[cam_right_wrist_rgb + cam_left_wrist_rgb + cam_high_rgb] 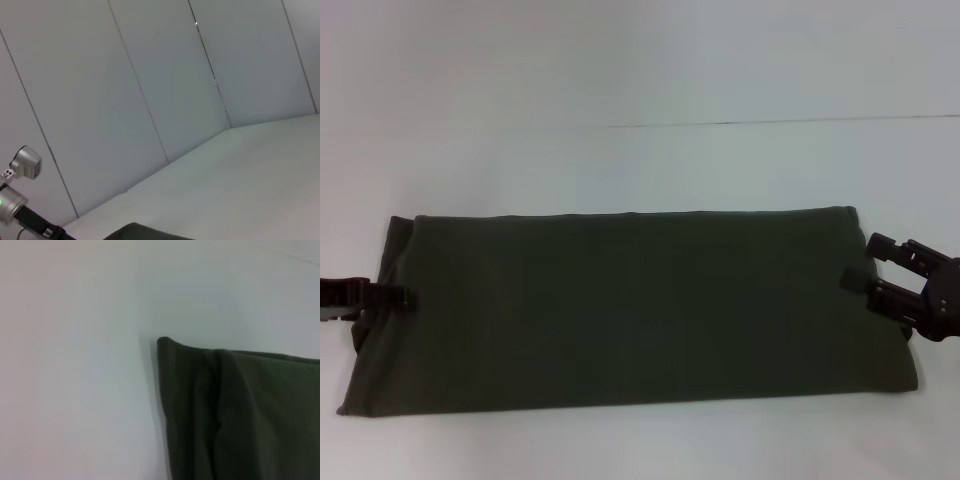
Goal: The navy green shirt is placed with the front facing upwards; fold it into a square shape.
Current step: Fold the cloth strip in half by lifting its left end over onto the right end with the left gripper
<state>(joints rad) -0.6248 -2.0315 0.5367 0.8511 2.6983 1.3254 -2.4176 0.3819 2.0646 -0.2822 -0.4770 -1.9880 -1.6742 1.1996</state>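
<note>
Navy green shirt (pixel 630 310): you have it lying flat on the white bench (pixel 640 70), already folded into a long band that runs across the head view from one side to the other, plain green side up with no lettering showing. Its far edge is straight; the near edge slopes slightly, and the left end shows a narrower under-layer sticking out past the top fold.

Your left hand (pixel 395 297) sits at the shirt's left end, about halfway along that short edge, with its dark fingers lying over the fabric; you cannot tell from these views whether it is clenched on the cloth.

Your right hand (pixel 865 267) is at the shirt's right end, its two fingers spread apart and released, the tips just at the cloth's edge.

In the left wrist view you see one folded corner of the shirt (pixel 240 415) with layered edges against the bench (pixel 75 365).
</note>
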